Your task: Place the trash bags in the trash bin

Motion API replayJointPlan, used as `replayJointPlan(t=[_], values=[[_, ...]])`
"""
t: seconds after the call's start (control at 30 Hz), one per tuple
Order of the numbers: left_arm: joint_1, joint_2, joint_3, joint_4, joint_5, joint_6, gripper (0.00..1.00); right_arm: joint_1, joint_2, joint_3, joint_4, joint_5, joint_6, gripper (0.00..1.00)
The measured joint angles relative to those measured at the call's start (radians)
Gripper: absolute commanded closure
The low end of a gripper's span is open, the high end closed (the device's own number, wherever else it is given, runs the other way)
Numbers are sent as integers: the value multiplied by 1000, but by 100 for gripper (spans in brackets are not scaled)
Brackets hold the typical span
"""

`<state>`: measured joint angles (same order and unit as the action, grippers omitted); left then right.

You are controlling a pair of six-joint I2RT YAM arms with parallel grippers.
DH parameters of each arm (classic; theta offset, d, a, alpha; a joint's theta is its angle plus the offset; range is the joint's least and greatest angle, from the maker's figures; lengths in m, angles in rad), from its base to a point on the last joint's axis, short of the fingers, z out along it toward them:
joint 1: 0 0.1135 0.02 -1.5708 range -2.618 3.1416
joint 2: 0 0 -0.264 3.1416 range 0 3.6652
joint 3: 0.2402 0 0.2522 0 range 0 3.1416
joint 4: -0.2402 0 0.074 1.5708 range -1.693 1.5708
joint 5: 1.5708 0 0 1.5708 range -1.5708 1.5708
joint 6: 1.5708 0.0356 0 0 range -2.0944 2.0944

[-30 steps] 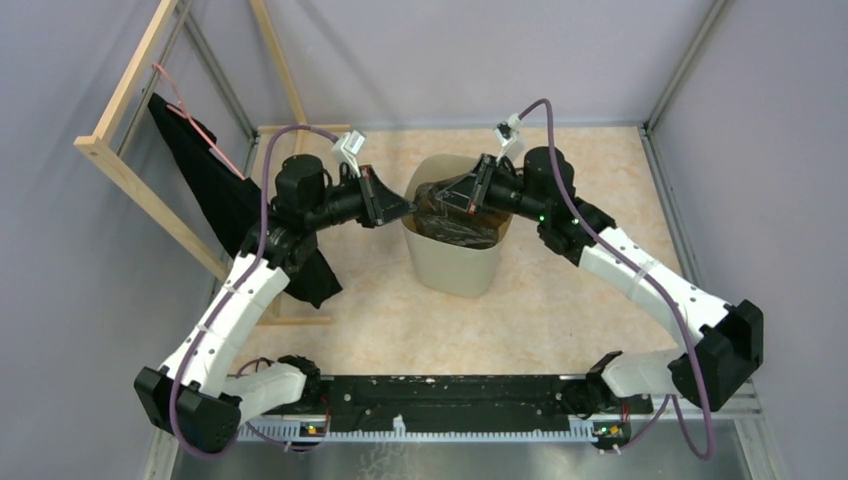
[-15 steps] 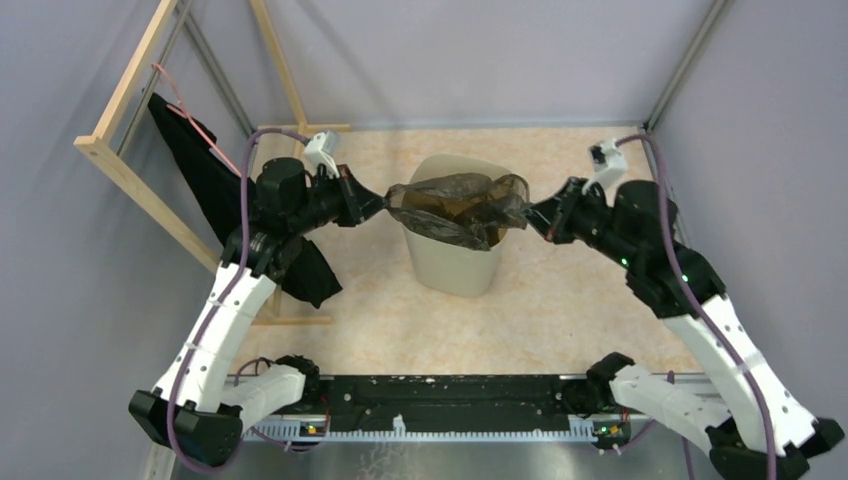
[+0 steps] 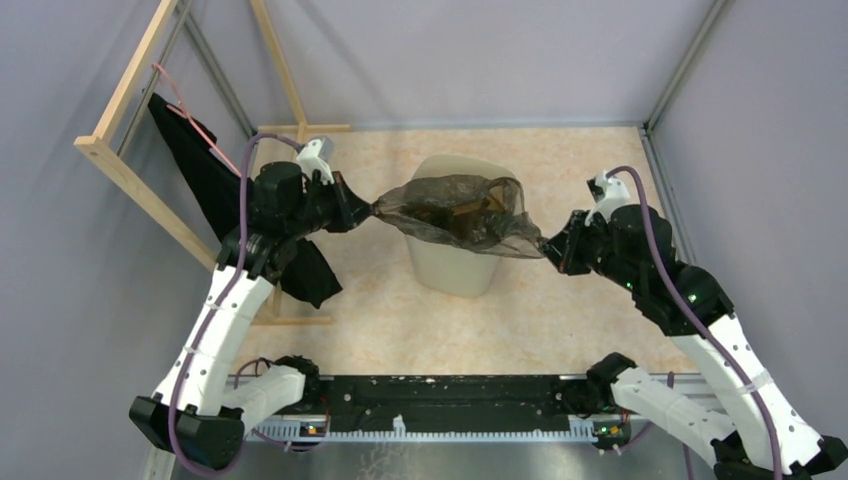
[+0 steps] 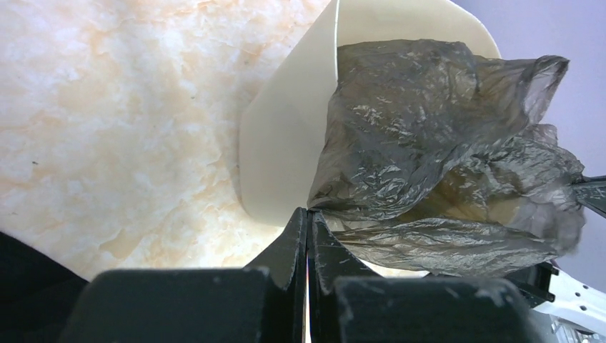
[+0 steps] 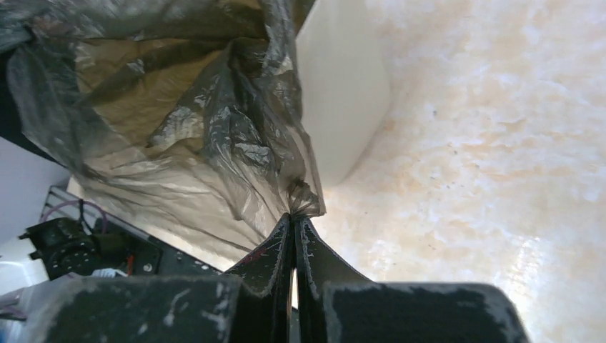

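Observation:
The see-through dark brown trash bag (image 3: 458, 213) hangs stretched over the cream trash bin (image 3: 455, 263) in the middle of the floor, its lower part inside the bin's mouth. My left gripper (image 3: 372, 210) is shut on the bag's left edge, just left of the bin. My right gripper (image 3: 546, 246) is shut on the bag's right edge, to the right of the bin. In the left wrist view the bag (image 4: 436, 157) spreads from the shut gripper (image 4: 308, 212) across the bin (image 4: 286, 150). From the right wrist, the bag (image 5: 186, 121) fans out from the pinched tips of the gripper (image 5: 294, 216) beside the bin (image 5: 343, 107).
A wooden frame (image 3: 130, 170) with a black cloth (image 3: 215, 190) stands at the left, close behind my left arm. Metal posts and grey walls enclose the marbled floor (image 3: 560, 320). A black rail (image 3: 440, 400) runs along the near edge.
Both grippers have pulled outward from the bin's mouth, stretching the bag wide. The right gripper has swung far to the right and nearer; the left has drawn slightly left.

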<state>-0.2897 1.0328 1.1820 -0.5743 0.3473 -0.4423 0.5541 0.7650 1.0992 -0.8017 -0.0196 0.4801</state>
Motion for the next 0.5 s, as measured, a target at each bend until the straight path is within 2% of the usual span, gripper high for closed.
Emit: replayJointPlan(t=[0.33,0.5], values=[[2,-1,-3,-16,-8,0,100,0,-135,-129,-35,75,48,100],[2,-1,-38,-16,-3,-6,100,0,-158,-229,39,63,92,100]])
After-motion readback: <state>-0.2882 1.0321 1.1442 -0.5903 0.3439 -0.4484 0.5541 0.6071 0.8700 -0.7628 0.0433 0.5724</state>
